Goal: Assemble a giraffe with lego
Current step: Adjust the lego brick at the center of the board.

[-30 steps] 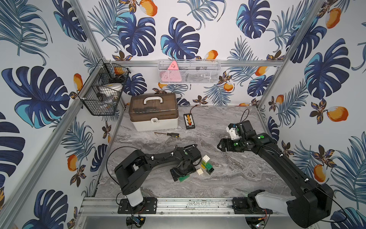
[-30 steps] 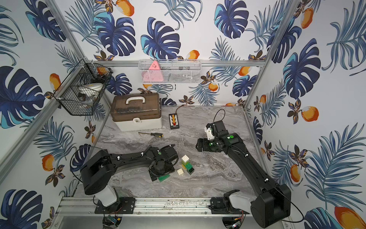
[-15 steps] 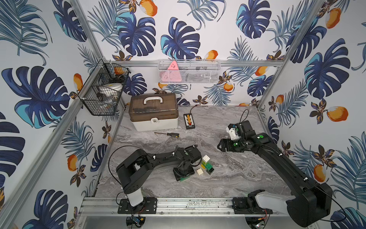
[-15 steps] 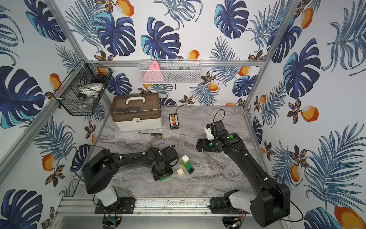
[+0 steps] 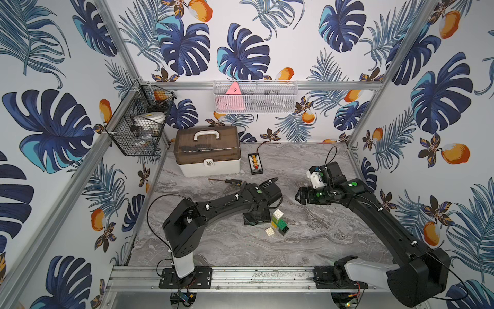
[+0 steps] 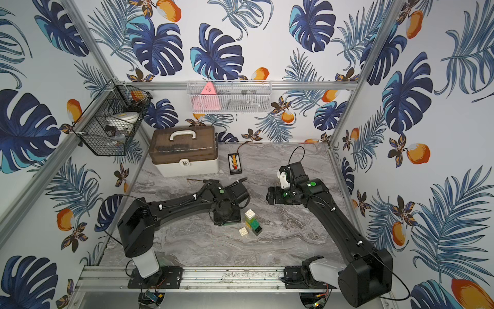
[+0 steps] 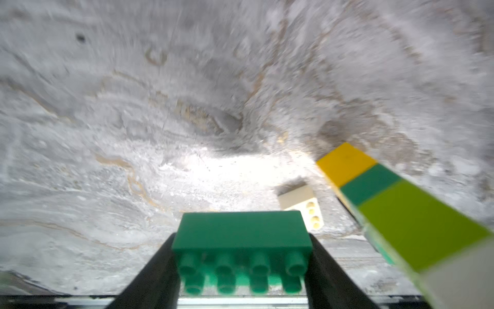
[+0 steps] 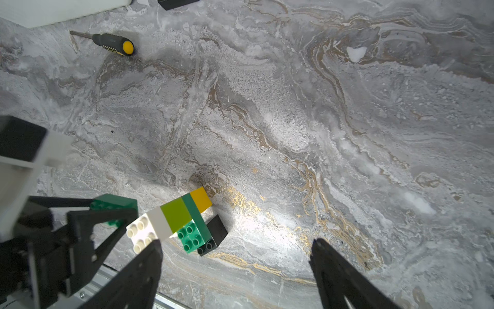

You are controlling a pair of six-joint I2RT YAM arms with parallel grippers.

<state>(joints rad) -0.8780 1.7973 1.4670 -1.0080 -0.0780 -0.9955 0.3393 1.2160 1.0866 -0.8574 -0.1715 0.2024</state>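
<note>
A part-built giraffe (image 5: 278, 222) (image 6: 251, 220) stands mid-table: a yellow and a black leg under a dark green long brick, with lime and white bricks stacked on one end (image 8: 173, 214). My left gripper (image 7: 242, 240) is shut on a second dark green long lego brick (image 7: 242, 230), studs toward the wrist, just left of the stack (image 5: 256, 216). A loose white brick (image 5: 270, 231) (image 7: 302, 204) lies on the table in front of the stack. The right gripper (image 8: 238, 256) hangs open and empty above the table, right of the stack (image 5: 298, 198).
A brown-lidded toolbox (image 5: 207, 151) stands at the back left, with a screwdriver (image 5: 235, 182) (image 8: 112, 42) in front of it and a small black device to the right of it. A black wire basket (image 5: 139, 117) and a white mesh basket (image 5: 254, 96) hang on the walls.
My left gripper has closed on the dark green long brick that lay under it and shifted slightly toward the stack. The right arm has not moved.
</note>
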